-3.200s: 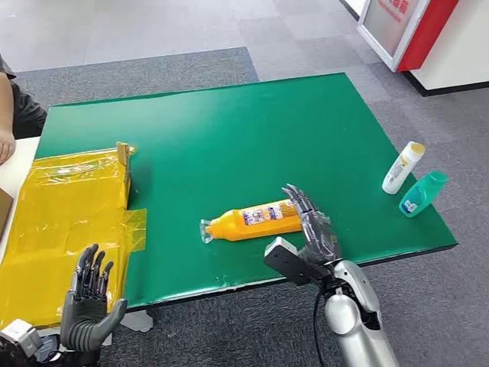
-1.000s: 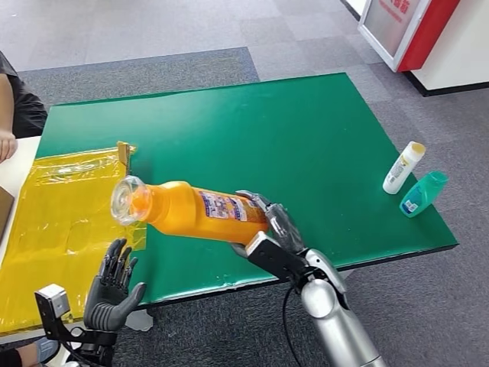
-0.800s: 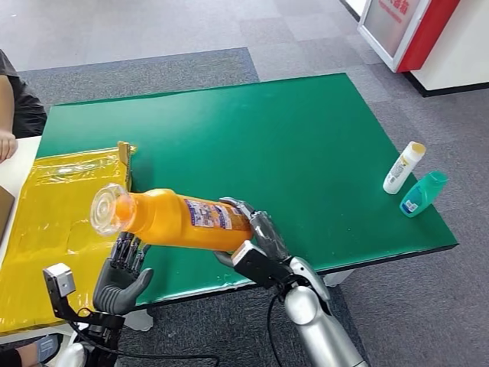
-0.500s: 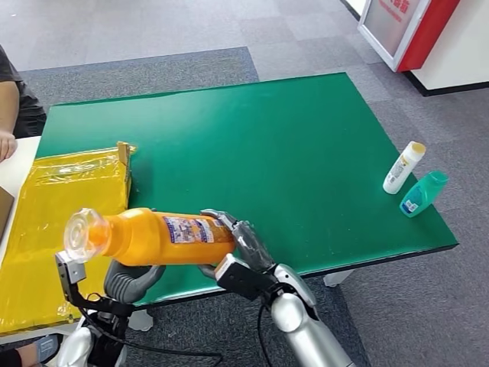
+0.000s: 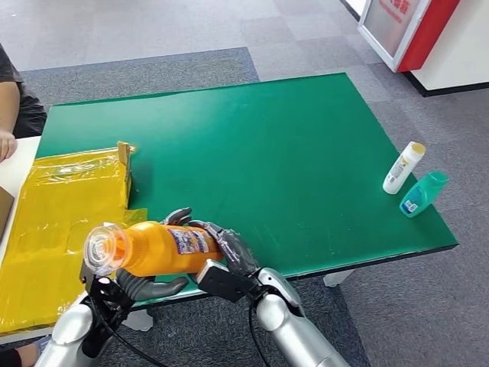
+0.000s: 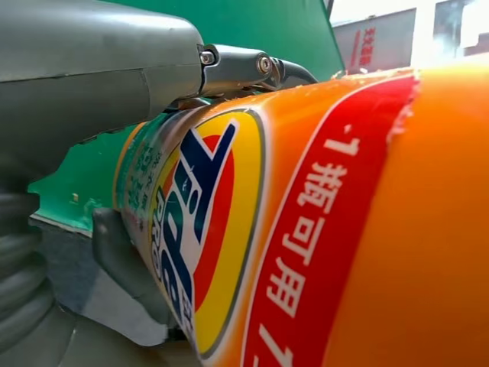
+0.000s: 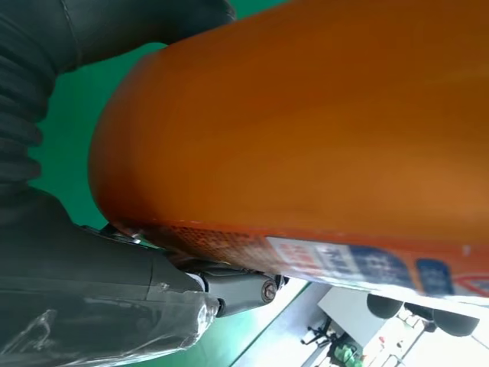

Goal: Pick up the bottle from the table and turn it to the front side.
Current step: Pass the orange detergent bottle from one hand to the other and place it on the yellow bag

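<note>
An orange bottle [image 5: 156,246] with a clear cap [image 5: 99,248] hangs level over the near edge of the green table [image 5: 260,145], cap pointing left. My right hand [image 5: 231,256] grips its base end. My left hand [image 5: 151,287] cups the middle from below, with one finger curled over the top. In the left wrist view the bottle's red and yellow label [image 6: 231,229] is close up, with my left hand [image 6: 98,53] wrapped over it. Seen from the right wrist, the plain orange side [image 7: 311,130] lies against my right hand [image 7: 75,290].
A box wrapped in yellow plastic [image 5: 63,214] lies at the table's left. A white bottle [image 5: 403,167] and a teal bottle [image 5: 422,193] lie near the right edge. A person's arm [image 5: 11,107] is at the far left. A red and white stand [image 5: 403,27] is at the back right.
My right hand lifted the bottle off the table and carried it left and toward me. My left hand rose from below the table edge and closed around the bottle.
</note>
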{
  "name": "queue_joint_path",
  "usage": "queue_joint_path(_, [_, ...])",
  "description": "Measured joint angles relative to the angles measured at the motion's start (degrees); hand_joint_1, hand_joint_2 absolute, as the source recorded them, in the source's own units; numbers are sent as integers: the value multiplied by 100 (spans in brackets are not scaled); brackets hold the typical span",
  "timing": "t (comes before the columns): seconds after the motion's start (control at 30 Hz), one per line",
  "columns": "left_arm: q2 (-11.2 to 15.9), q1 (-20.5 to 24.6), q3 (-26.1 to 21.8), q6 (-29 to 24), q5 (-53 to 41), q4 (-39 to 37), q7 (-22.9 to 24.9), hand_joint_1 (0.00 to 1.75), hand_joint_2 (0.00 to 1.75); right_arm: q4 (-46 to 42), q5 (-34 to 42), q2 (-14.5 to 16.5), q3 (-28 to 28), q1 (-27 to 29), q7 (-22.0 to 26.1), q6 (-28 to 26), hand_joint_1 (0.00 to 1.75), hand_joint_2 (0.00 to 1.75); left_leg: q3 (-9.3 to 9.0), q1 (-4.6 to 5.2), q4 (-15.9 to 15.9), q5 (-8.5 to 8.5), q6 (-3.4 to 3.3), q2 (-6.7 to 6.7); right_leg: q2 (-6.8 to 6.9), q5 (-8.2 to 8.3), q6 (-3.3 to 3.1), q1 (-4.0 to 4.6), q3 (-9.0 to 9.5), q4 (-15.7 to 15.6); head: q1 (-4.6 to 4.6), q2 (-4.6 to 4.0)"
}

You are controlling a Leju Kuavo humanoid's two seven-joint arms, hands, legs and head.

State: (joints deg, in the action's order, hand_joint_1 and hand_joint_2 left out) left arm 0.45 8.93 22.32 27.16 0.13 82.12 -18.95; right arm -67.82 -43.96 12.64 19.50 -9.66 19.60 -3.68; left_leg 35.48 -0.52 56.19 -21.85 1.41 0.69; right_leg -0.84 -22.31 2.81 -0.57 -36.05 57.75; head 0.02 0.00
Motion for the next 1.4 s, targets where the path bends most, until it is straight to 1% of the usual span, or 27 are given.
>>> queue_joint_path(0.1, [188,103,202,-58,-113,0,-57,0,175,135,-31,5,7,-55,-6,-4,175,175,0,0,0,0,0,0,0,0,0,0,-1,0,0,0])
queue_joint_path(0.2, [333,196,422,-267,-313,34,-110,0,175,241,-73,14,7,-99,-64,-14,175,175,0,0,0,0,0,0,0,0,0,0,0,0,1,0])
queue_joint_path(0.3, [393,221,590,-522,-540,169,-116,0,175,305,-106,16,-4,-106,-131,-23,175,175,0,0,0,0,0,0,0,0,0,0,-1,0,2,0])
queue_joint_path(0.43, [422,221,692,-757,-742,327,-70,0,175,345,-122,17,-12,-110,-156,-48,175,175,0,0,0,0,0,0,0,0,0,0,-2,-1,0,0])
queue_joint_path(0.53, [377,170,711,-1132,-1195,505,-6,0,175,349,-153,19,-43,-101,-219,-67,175,175,0,0,0,0,0,-1,-1,0,0,0,-3,-1,-1,0])
queue_joint_path(0.63, [244,76,691,-1554,-1888,753,114,0,175,349,-168,19,-122,-79,-269,-69,175,175,1,0,0,-1,0,-1,-1,0,0,-1,-3,-1,1,0])
queue_joint_path(0.8, [99,-46,638,-1785,-2300,998,194,0,175,337,-180,19,-204,-72,-277,-73,175,175,1,0,0,-1,0,-3,-2,0,-1,-1,-5,-1,1,0])
queue_joint_path(0.9, [-51,-169,557,-1980,-2657,1184,161,2,175,310,-234,19,-266,-65,-323,-77,175,175,1,0,0,-1,0,-3,-2,0,-1,-1,-5,-1,1,0])
queue_joint_path(0.97, [-175,-247,481,-2098,-2922,1344,156,38,175,291,-295,19,-322,-56,-361,-70,175,175,1,0,0,-1,0,-3,-2,0,0,-1,-5,-1,0,0])
queue_joint_path(1.03, [-316,-293,426,-2178,-3121,1528,156,119,175,282,-353,19,-367,-19,-401,-48,175,175,2,0,0,-1,0,-1,0,-1,1,-1,-3,-1,1,0])
queue_joint_path(1.1, [-438,-319,397,-2206,-3234,1676,156,169,175,281,-379,22,-402,24,-424,-28,175,175,3,1,0,-2,0,0,0,-2,1,-2,-2,-1,2,0])
queue_joint_path(1.13, [-481,-339,386,-2210,-3265,1721,157,175,175,281,-380,25,-419,33,-426,-24,175,175,3,1,0,-2,0,-1,-1,-1,1,-2,-3,-1,1,0])
queue_joint_path(1.27, [-607,-410,340,-2192,-3269,1771,142,175,175,267,-384,32,-455,33,-416,-18,175,175,3,1,0,-2,1,-2,-2,0,0,-2,-5,-2,1,0])
queue_joint_path(1.4, [-667,-450,280,-2174,-3240,1776,92,175,175,253,-399,32,-468,45,-413,0,175,175,3,0,0,-2,1,-2,-2,0,-1,-1,-5,-1,1,0])
